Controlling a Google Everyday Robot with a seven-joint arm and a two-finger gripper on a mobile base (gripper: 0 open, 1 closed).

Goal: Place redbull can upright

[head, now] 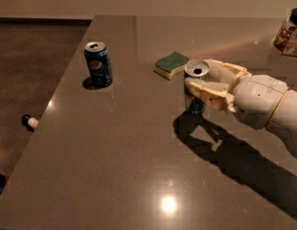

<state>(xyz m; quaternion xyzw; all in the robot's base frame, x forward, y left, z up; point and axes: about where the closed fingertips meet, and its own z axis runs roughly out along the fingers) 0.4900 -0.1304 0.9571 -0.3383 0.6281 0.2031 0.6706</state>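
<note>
- Your claw sits right of centre over the desk, closed around the redbull can, one finger on each side of its upper body.
- The can stands upright in the grip, silver top and opening facing up. Its base is at the desk surface or a hair above; you cannot tell which from here.
- Step in hand, by my reading: the set-down itself. The can is carried and oriented, but not released.
- Next move calls for you to settle the base flat, spread the fingers evenly, then draw back without brushing the can. It is slim and would tip easily.
- Mind the green sponge just beside it, on the far side.
- Brands: the Pepsi can, well apart to the left, shows its round logo. The redbull's markings hide behind the fingers.
- The label on the jar at the far right edge is unreadable.
</note>
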